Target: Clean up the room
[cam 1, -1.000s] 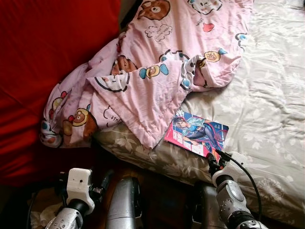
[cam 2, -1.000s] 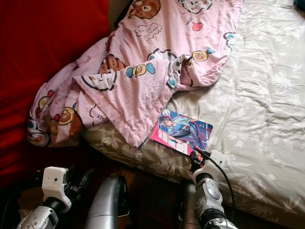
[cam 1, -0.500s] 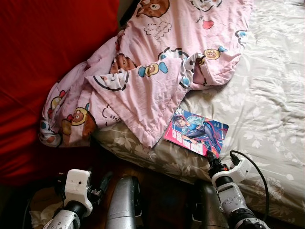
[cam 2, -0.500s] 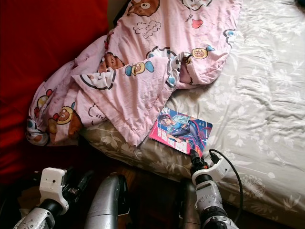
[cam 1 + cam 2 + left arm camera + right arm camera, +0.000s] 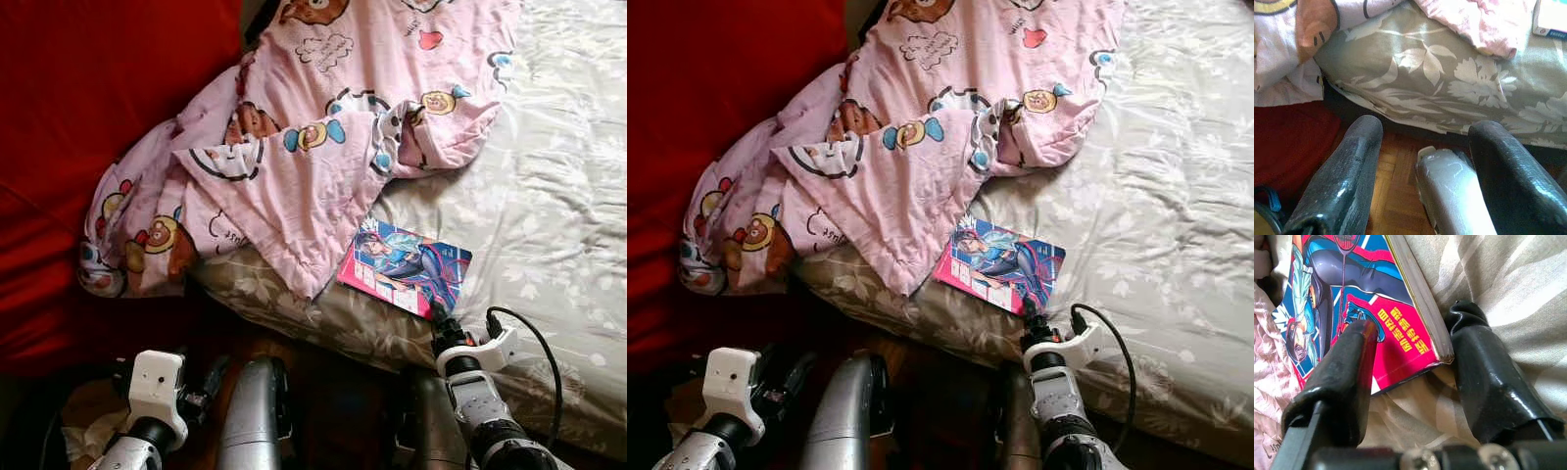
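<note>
Right wrist view shows the right gripper (image 5: 1410, 377) at the near corner of a book (image 5: 1352, 308). One black finger lies over the pink and blue cover, and the other finger (image 5: 1488, 377) sits on the sheet by the book's page edge. The fingers are spread apart with the corner between them, and they are not squeezing it yet. I cannot tell if the top finger really touches the cover. From the head camera, the right arm reaches up from below to the edge of the bed (image 5: 549, 196), with its wrist bent and a black cable looping beside it. The book lies flat near the edge of the bed, just beside the lower tip of a pink blanket (image 5: 323, 137) with bears on it. The blanket is bunched up and hangs partly off the bed's side, by a big red cloth (image 5: 88, 147). The blanket's top and the bed's far side are cut off by the picture edge. The left gripper (image 5: 1420, 166) hangs low by the robot's leg, over a wooden floor (image 5: 1396, 196), with its fingers wide apart and nothing in them. In the left wrist view, a shiny silver leg part hides some of the floor, and the space under the bed is too dark to see.
</note>
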### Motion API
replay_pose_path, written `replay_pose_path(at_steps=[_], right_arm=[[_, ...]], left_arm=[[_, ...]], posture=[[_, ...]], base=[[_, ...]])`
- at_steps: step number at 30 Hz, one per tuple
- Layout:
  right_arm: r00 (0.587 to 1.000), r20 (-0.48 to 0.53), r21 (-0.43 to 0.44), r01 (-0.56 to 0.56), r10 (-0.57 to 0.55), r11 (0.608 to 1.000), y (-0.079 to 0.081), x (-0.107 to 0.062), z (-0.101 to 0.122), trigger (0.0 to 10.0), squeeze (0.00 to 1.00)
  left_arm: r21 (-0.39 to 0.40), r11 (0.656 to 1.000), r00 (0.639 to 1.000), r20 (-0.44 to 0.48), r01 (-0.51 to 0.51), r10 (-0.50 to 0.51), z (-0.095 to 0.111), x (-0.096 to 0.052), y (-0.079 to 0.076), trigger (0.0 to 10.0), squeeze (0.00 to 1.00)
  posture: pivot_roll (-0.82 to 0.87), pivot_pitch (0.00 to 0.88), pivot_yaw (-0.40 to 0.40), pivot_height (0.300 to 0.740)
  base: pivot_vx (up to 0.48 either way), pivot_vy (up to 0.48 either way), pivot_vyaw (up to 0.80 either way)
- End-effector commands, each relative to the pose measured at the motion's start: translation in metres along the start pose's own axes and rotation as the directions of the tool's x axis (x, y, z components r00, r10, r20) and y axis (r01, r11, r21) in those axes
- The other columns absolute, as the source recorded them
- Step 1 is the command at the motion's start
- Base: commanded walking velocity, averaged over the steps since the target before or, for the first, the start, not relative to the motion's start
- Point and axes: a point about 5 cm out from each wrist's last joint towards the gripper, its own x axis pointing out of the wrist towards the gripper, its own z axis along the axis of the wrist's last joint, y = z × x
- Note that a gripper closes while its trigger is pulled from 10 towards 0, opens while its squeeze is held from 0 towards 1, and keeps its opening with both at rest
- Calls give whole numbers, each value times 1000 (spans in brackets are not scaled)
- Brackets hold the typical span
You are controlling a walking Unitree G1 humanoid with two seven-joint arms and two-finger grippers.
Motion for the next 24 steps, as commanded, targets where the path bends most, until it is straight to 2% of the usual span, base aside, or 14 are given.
replay_pose_path(at_steps=[1, 3, 4, 5, 6, 18, 24], right_arm=[[996, -89, 44, 29, -25, 999, -5, -6, -24, 10000, 0], [995, -96, 37, 22, -19, 999, -5, -6, -25, 10000, 0], [995, -96, 38, 20, -16, 999, -4, -6, -25, 4902, 0], [995, -96, 38, 20, -16, 999, -4, -6, -25, 4902, 0], [996, -91, 48, 2, 2, 999, -2, -5, -25, 0, 0], [995, -90, 54, -30, 35, 998, 0, -4, -24, 0, 0], [996, -80, 49, -23, 27, 999, -4, -7, -25, 0, 0]], left_arm=[[21, 1000, 999, -47, -13, 14, -7, -8, 3, 10000, 0], [25, 1000, 999, -50, -11, 12, -7, -8, 2, 10000, 0], [26, 1000, 999, -50, -10, 11, -7, -8, 2, 10000, 0], [26, 1000, 999, -50, -10, 11, -7, -8, 2, 10000, 0], [28, 1000, 999, -51, -7, 9, -7, -8, 1, 10000, 0], [37, 999, 999, -52, 1, 1, -8, -5, -1, 10000, 0], [44, 999, 999, -46, -2, 4, -9, 2, -1, 10000, 0]], posture=[[273, 395, 128, 601], [276, 396, 128, 601], [276, 396, 128, 601], [276, 396, 128, 601], [276, 396, 128, 601], [272, 385, 125, 601], [257, 357, 118, 601]], base=[[0, 0, 0], [0, 0, 0], [0, 0, 0], [0, 0, 0], [0, 0, 0], [0, 0, 0], [0, 0, 0]])
